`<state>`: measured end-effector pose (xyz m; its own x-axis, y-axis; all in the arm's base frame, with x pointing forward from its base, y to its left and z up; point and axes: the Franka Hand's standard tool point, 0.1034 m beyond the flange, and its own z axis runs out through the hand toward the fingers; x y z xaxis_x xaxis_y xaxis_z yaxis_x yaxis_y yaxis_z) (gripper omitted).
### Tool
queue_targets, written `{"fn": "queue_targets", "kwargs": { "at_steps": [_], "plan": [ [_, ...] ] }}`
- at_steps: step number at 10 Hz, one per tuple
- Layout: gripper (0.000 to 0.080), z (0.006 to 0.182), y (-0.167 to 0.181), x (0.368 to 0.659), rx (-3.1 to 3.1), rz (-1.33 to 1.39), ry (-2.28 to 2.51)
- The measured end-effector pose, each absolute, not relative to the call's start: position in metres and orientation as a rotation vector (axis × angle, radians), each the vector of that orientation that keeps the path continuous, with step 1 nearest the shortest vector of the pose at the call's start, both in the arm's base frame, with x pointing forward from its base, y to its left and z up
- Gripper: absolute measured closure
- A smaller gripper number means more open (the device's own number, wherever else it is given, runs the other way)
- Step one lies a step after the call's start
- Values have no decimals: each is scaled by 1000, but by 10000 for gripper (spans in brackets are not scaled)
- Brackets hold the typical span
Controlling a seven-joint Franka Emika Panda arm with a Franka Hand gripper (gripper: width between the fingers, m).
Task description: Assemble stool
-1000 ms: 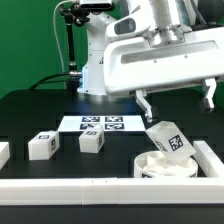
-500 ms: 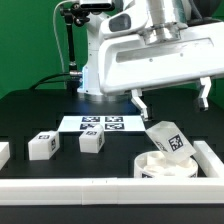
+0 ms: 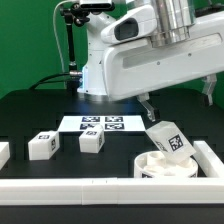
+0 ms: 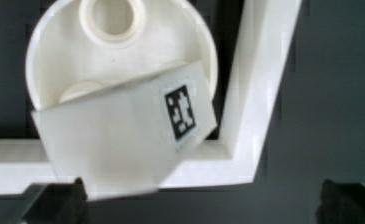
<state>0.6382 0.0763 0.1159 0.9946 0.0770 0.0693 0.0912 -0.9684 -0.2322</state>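
So the jaws on the white robot arm (image 3: 160, 60) are spread wide and holding nothing. They hang over the corner at the exterior view's right. Under them the white round plastic disc seat (image 3: 165, 168) lies flat on the black desk (image 3: 30, 118), tucked into the corner made by the white border rails (image 3: 90, 187). A small white blocky plastic leg (image 3: 168, 139) with a black-and-white square tag rests tilted on the seat. In the wrist view that leg (image 4: 134, 125) sits between the two dark fingertips (image 4: 54, 200), not clamped by them, with the seat (image 4: 143, 60) and its hole behind it. Well apart from the seat, toward the exterior view's left, a second white leg block (image 3: 92, 141) and a third leg block (image 3: 42, 146) stand on the desk — a white border rail (image 3: 3, 153) is cut off by the frame edge. The flat white marker board (image 3: 103, 124) lies just behind them.
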Motion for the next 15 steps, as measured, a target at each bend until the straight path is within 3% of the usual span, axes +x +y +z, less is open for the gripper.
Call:
{"fn": "queue_targets", "kwargs": {
  "at_steps": [8,15],
  "plan": [
    [150,113,70,647,-2897,-245,-491],
    [150,103,52,639,-2719,-313,-1280]
  ]
}}
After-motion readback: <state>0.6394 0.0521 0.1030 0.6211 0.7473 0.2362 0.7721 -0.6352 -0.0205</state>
